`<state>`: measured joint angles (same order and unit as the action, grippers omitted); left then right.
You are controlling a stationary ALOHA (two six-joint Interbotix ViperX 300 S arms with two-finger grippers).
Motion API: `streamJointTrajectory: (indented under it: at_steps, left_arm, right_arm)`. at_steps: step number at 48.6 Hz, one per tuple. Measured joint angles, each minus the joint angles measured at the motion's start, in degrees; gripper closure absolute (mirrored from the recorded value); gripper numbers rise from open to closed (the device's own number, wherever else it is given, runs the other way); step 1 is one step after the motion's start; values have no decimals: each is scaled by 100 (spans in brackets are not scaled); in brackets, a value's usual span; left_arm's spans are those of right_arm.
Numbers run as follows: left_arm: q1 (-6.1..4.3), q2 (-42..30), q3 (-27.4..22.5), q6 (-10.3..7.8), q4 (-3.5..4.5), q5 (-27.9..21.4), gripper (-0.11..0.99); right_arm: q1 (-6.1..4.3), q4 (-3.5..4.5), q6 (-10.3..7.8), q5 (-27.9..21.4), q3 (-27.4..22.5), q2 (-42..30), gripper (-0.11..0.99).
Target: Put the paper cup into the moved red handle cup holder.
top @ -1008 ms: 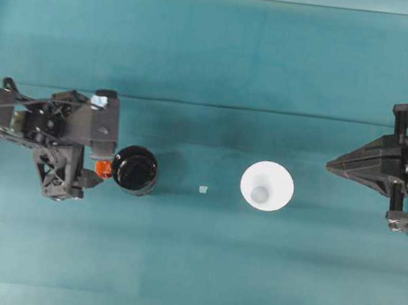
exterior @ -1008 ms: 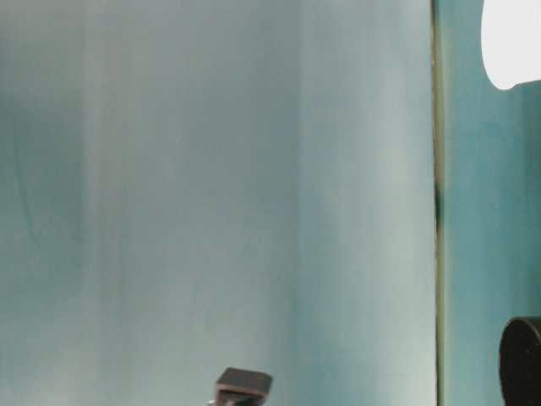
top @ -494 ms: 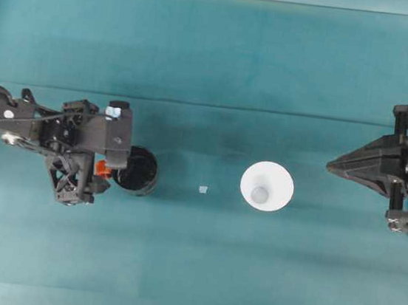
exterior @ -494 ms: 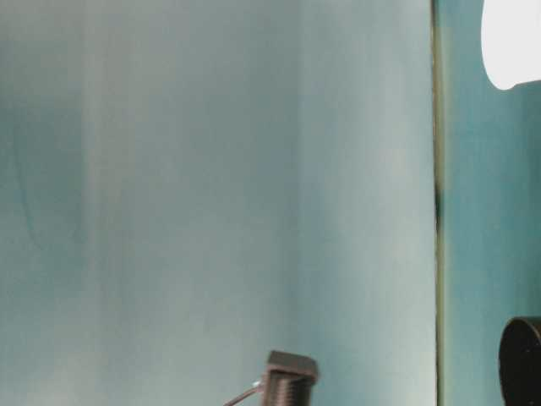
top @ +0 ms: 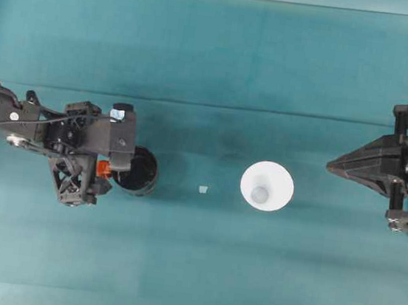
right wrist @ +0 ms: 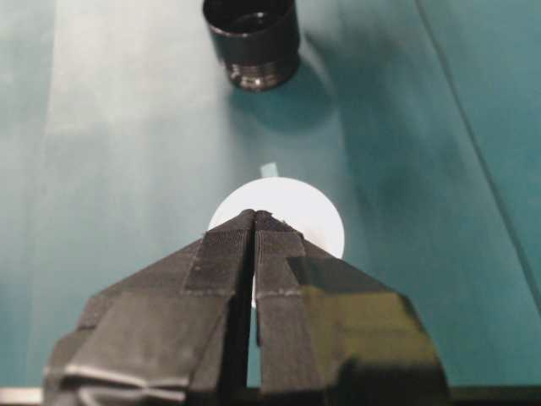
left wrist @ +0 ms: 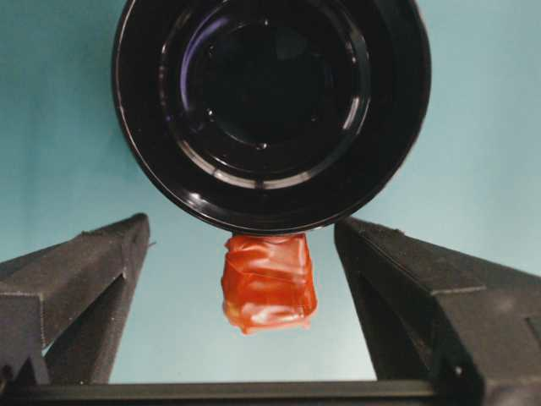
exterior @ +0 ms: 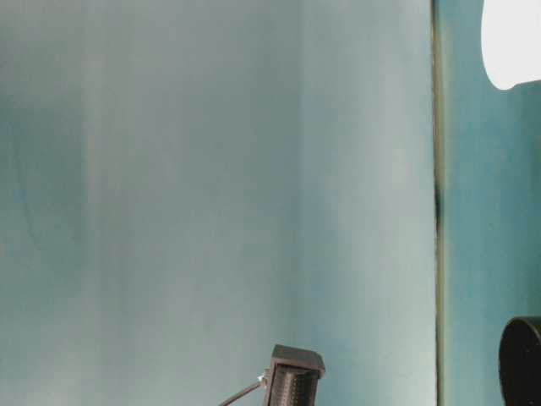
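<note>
The red handle cup holder [top: 138, 170] is a glossy black cup standing upright left of the table's middle, its red-orange handle [top: 101, 168] pointing left. In the left wrist view the holder [left wrist: 270, 110] is seen from above, with the handle [left wrist: 268, 282] between the open fingers [left wrist: 84, 271] of my left gripper [left wrist: 241, 233], neither finger touching it. The paper cup [top: 267, 186] stands upright right of the middle, mouth up. My right gripper [top: 330, 166] hangs shut and empty to the cup's right. The right wrist view has its tips [right wrist: 255, 216] in front of the paper cup [right wrist: 317, 224].
A small pale scrap [top: 202, 189] lies on the teal cloth between holder and cup. The right wrist view shows the black holder [right wrist: 252, 38] beyond the cup. The table-level view catches the white cup [exterior: 511, 42], the holder [exterior: 522, 364] and part of the left arm [exterior: 296, 381].
My left arm has moved right toward the holder, bringing its open fingers to either side of the red handle. The right arm, cup and holder have not moved.
</note>
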<state>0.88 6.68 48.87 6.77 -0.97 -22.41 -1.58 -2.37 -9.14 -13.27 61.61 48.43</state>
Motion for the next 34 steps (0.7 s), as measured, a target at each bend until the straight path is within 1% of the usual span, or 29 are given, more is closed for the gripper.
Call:
streamJointTrajectory:
  at_steps: [8,10,13,15,19,21,22,24,26,28,31,34]
  left_arm:
    - [-9,0,0,0,-9,-9,-3]
    - [-9,0,0,0,-9,-9,-1]
    - [-9,0,0,0,0,0,6]
    - [-9,0,9,0,-9,0,15]
    - [-26,0,9,0,0,0,37]
    - [-44,0,0,-35,-9,0,48]
    - [-70,0,9,-53,-9,0,54]
    - [-114,0,0,-97,0,0,62]
    - [-149,0,9,-123,-9,0,62]
    - [-193,0,0,-167,0,9,62]
    - [-246,0,0,-202,-9,26,62]
    - [-272,0,-9,-202,-9,35,62]
  right_arm:
    - [0,0,0,0,-9,0,97]
    - [0,0,0,0,0,0,97]
    - [0,0,0,0,-9,0,97]
    - [0,9,0,0,0,0,97]
    - [0,0,0,0,-9,0,97]
    - [0,0,0,0,-9,0,97]
    - [0,0,0,0,0,0,97]
    - [0,0,0,0,-9,0,97]
    - [0,9,0,9,0,0,97]
    - [0,0,0,9,0,0,97]
    - [0,0,0,0,0,0,97]
    - [0,9,0,0,0,0,97]
